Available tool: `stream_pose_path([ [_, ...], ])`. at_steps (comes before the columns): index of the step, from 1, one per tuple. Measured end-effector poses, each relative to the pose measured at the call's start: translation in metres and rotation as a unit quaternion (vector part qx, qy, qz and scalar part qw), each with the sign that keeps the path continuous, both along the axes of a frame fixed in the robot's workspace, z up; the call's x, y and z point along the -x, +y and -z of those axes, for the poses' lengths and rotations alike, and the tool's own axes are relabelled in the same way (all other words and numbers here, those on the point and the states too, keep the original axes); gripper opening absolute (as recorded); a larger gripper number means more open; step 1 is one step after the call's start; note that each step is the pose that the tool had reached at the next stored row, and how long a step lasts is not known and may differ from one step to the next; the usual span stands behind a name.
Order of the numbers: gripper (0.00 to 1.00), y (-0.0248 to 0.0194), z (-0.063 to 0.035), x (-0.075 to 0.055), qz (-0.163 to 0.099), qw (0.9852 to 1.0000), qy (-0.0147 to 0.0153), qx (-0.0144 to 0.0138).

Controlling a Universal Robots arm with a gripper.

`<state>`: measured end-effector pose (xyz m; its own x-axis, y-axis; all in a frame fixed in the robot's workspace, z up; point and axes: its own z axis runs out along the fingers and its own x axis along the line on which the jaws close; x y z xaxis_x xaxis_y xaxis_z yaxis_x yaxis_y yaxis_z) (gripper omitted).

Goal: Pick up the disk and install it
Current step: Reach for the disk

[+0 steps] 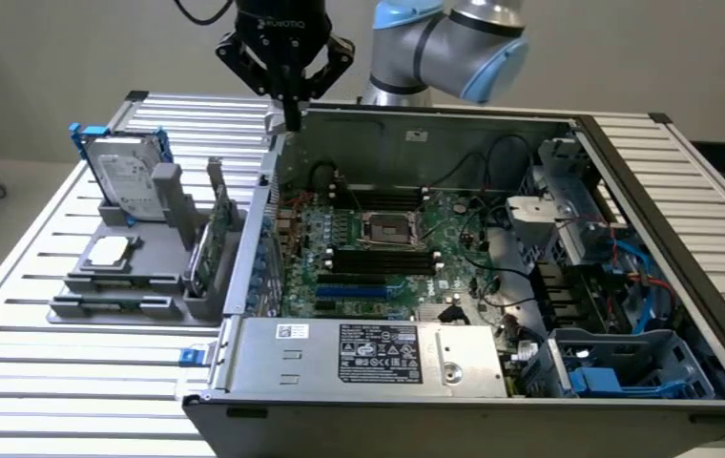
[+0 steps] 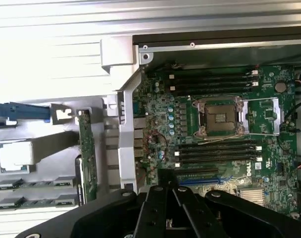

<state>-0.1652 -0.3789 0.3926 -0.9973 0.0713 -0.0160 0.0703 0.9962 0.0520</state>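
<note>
1. Exterior view: the hand (image 1: 291, 113) hangs from the arm (image 1: 452, 43) above the far corner of the open computer case (image 1: 401, 143), on the exterior view's left side of that case. Its fingers are closed together to a point, and nothing is held between them.
2. The disk (image 1: 127, 176) is apart from the hand, further toward the exterior view's left. It stands on edge, leaning slightly, in the far slot of a grey holder (image 1: 121, 281) on the counter (image 1: 70, 382). Its white label faces the camera and the blue carrier frame edges it.
3. In the same holder, a small square silver chip (image 1: 108, 250) lies flat in front of the disk. A thin green circuit card (image 1: 222, 229) stands upright in a slot just beside the case wall.
4. Inside the case the motherboard (image 1: 376, 248) lies exposed, with the processor socket (image 1: 385, 227) near its middle and dark memory slots on either side. A silver power supply (image 1: 376, 355) with a black label sits at the near edge. A blue cage (image 1: 630, 367) occupies the near corner at the exterior view's right.
5. Wrist view: the closed hand (image 2: 169, 186) hovers over the edge of the motherboard (image 2: 215, 144), near the case wall. The processor socket (image 2: 221, 118), the green circuit card (image 2: 86, 153) and the chip (image 2: 14, 154) are all visible. The blue edge of the disk (image 2: 22, 111) shows at the far side of the holder (image 2: 46, 144).
</note>
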Motion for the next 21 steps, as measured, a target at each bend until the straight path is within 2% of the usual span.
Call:
stream_pose_path([
  [12, 0.11, 0.0192, 0.0018, 0.042, 0.0, 1.0, 0.0, -0.0031],
  [21, 0.11, 0.0347, 0.0057, 0.083, 0.0, 1.0, 0.0, -0.0033],
])
